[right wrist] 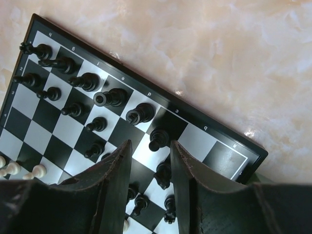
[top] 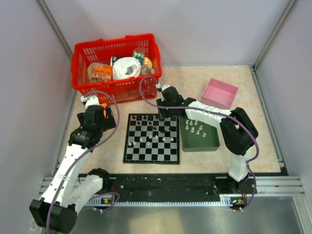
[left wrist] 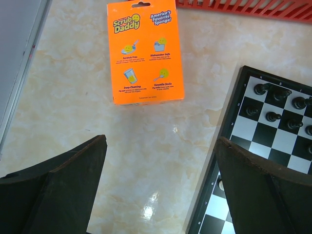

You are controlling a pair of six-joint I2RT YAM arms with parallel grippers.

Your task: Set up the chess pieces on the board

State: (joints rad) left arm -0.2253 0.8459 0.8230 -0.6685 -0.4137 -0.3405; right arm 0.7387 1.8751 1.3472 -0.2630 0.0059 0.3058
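The right gripper (right wrist: 151, 145) hangs low over the far edge of the board (top: 151, 161). Its fingers are nearly together, with several black pieces (right wrist: 163, 174) showing in the slit between them; I cannot tell if they pinch one. Other black pieces (right wrist: 112, 96) line the far rows, and white pieces (top: 195, 127) sit in the green tray (top: 200, 147) beside the board. The left gripper (left wrist: 161, 141) hovers spread wide and empty over the table (left wrist: 73, 97), between an orange box (left wrist: 145, 51) and the board.

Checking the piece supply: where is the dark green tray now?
Top view: the dark green tray lies just right of the board, with the pink box behind it.
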